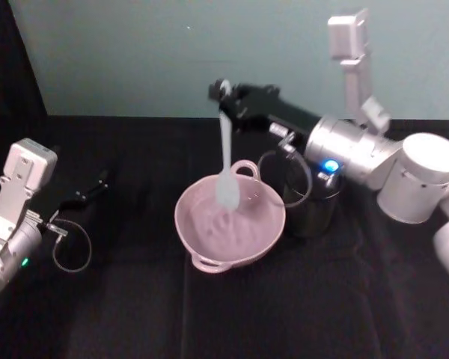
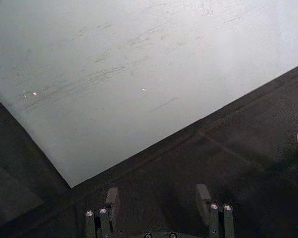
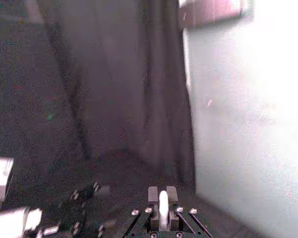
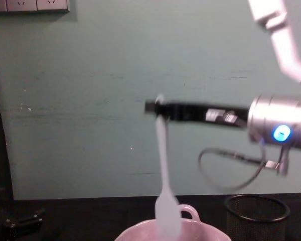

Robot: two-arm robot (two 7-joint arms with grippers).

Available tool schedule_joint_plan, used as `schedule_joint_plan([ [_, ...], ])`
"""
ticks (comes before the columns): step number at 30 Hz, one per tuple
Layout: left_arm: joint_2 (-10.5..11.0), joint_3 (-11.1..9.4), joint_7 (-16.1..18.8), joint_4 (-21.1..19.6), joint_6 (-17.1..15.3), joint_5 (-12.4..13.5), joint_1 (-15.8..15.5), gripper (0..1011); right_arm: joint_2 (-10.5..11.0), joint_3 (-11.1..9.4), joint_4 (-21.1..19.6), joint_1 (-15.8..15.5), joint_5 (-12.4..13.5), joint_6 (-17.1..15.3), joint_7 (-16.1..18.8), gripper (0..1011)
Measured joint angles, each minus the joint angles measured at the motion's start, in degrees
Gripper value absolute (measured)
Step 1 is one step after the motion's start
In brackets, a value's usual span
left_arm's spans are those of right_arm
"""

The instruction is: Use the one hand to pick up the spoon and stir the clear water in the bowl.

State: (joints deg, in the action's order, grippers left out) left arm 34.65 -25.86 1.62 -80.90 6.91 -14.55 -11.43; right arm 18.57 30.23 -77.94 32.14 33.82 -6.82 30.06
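1. Spoon (image 1: 226,161) first: we see the slim white plastic spoon hanging almost straight down over the pink bowl (image 1: 266,228), its flat paddle head dipped inside the rim, its holed top end pinched in the right gripper (image 1: 223,96).
2. We judge it light and fairly stiff, but smooth plastic is slippery; held at the very tip, the long shaft can pivot between the jaws, so a firm hold near that end suits wide stirring.
3. Right gripper: its jaws stand narrow, closed on the handle; in the right wrist view the white handle end (image 3: 163,208) shows between them.
4. Water in the bowl is barely visible to us; the bowl looks light and could slide if the head drags on its wall.
5. Just beside the bowl, on the right, stands a black mesh cup (image 1: 312,202).
6. Left gripper (image 1: 97,185) hovers low at the left over the black tablecloth (image 1: 135,299), well apart, jaws spread and holding nothing.
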Motion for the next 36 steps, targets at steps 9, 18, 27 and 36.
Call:
schedule_joint_plan([
  [9, 0.0, 0.0, 0.0, 0.0, 0.0, 0.0, 0.0, 1011, 6.07, -6.41, -9.8, -2.56, 0.6, 1.97, -3.93, 109],
  [18, 0.0, 0.0, 0.0, 0.0, 0.0, 0.0, 0.0, 1011, 10.51, -12.3, -12.28, -7.31, 2.56, 1.85, -6.56, 109],
  [27, 0.0, 0.0, 0.0, 0.0, 0.0, 0.0, 0.0, 1011, 7.43, -13.38, -4.25, -8.86, 5.2, 2.83, -7.14, 108],
  [36, 0.0, 0.0, 0.0, 0.0, 0.0, 0.0, 0.0, 1011, 3.25, -14.1, 3.17, -9.18, 8.99, 3.66, -6.75, 108],
])
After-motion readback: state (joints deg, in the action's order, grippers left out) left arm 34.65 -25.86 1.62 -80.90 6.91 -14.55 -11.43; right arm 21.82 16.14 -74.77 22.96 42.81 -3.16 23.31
